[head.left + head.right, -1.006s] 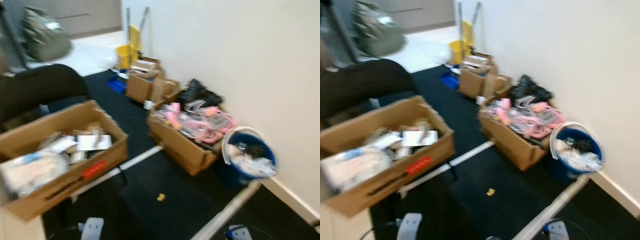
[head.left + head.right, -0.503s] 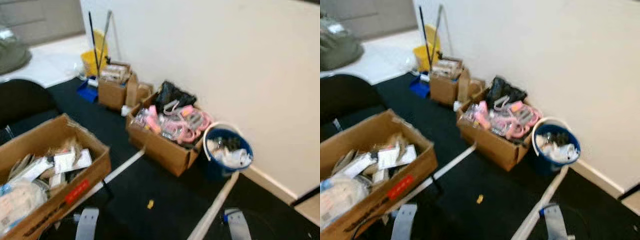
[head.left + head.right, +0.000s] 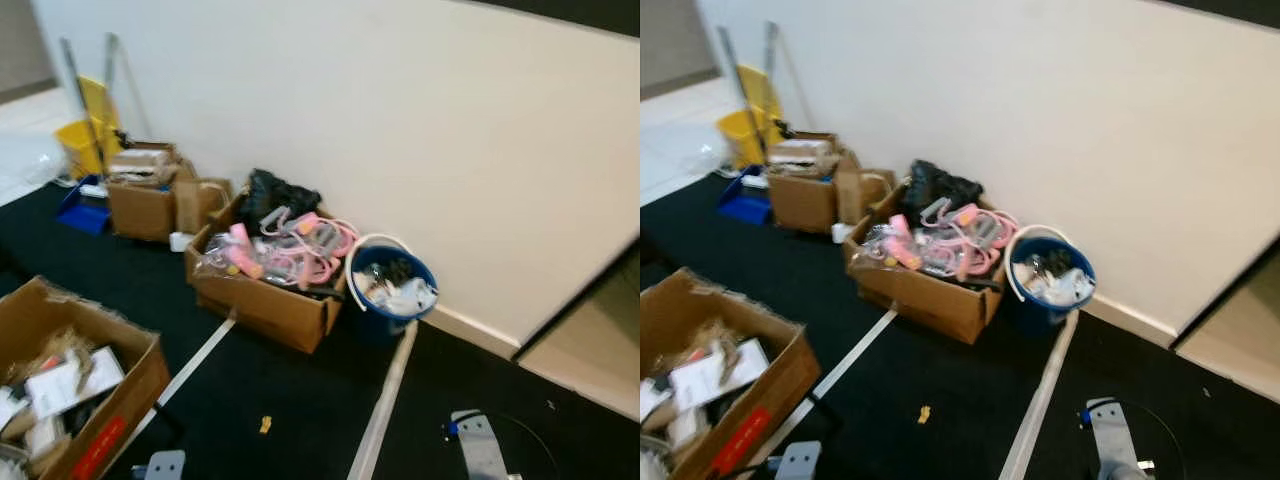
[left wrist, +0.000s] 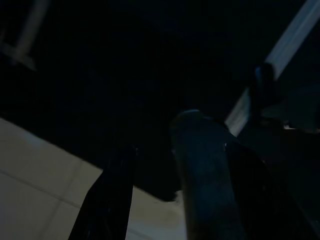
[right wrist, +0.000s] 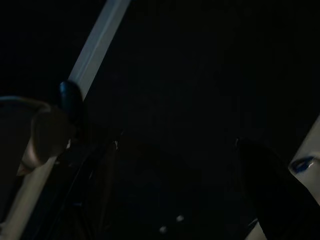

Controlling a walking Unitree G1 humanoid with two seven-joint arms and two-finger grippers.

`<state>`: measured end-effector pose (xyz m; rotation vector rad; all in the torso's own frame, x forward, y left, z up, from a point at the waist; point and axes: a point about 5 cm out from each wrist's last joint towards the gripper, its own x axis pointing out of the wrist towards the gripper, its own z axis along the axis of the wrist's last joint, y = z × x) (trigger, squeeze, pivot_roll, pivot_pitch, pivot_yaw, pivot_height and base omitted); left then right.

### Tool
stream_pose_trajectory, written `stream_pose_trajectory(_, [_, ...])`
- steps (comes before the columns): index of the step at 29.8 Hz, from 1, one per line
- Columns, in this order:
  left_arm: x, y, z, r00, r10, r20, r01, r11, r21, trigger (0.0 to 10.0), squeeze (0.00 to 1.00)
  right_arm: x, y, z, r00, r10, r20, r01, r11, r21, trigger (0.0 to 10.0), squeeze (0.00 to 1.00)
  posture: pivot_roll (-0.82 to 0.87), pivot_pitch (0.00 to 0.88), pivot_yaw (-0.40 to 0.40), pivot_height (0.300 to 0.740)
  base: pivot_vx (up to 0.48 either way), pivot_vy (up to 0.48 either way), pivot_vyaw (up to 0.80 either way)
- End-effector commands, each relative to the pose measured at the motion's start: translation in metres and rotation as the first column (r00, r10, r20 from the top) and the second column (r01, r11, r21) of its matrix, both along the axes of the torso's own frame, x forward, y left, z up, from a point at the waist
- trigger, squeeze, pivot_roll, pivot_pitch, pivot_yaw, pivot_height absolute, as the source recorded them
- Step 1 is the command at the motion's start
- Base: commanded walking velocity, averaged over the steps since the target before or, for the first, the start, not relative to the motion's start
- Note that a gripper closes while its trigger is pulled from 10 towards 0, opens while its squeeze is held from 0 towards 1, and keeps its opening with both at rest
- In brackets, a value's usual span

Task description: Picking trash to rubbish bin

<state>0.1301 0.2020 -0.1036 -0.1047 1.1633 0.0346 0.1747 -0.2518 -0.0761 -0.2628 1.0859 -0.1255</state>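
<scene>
A small yellow scrap (image 3: pixel 265 424) lies on the black carpet between two white tape lines. A blue bucket (image 3: pixel 392 290) with a white handle stands against the wall, holding white and dark rubbish. Both arms hang low, and their silver parts show at the bottom edge of the left eye view, left (image 3: pixel 160 465) and right (image 3: pixel 475 450). In the dark left wrist view my left gripper (image 4: pixel 157 137) is open over carpet and pale floor, holding nothing. The right gripper (image 5: pixel 177 150) is open too, its fingers wide apart above the carpet.
A cardboard box of pink items (image 3: pixel 265 285) touches the bucket's left side. A large open box of papers (image 3: pixel 60 390) stands near left. Small boxes (image 3: pixel 140 190) and a yellow mop bucket (image 3: pixel 80 140) stand further along the wall. Pale floor (image 3: pixel 590 350) begins at right.
The camera has swung to the right, so the boxes and bucket have slid left in the picture and more wall and pale floor show at right. The things themselves have not moved.
</scene>
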Motion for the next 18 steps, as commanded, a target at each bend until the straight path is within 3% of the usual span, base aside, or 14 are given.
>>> stream_pose_trajectory(1, [0.002, 0.002, 0.001, 1.0, -0.016, 0.004, 0.016, 1.0, 0.016, 10.0, 0.0, -0.003, -0.002, -0.001, 1.0, 0.006, -0.009, -0.006, 1.0, -0.004, 10.0, 0.0, 0.0, 0.0, -0.008, 0.74, 0.0, 0.0, -0.8])
stream_pose_trajectory(7, [0.017, 0.009, 0.007, 0.999, -0.001, 0.048, -0.001, 0.999, 0.034, 10.0, 0.0, -0.01, 0.007, -0.007, 0.999, 0.028, -0.039, -0.027, 1.0, 0.004, 10.0, 0.0, 0.01, 0.0, 0.001, 0.74, 0.0, 0.0, -0.8])
stream_pose_trajectory(18, [0.004, 0.034, 0.008, 1.0, -0.001, 0.009, 0.001, 0.995, 0.104, 10.0, 0.0, -0.018, 0.029, -0.015, 0.998, 0.038, -0.059, -0.035, 0.998, 0.056, 10.0, 0.0, 0.04, 0.005, 0.028, 0.74, 0.0, 0.0, -0.8])
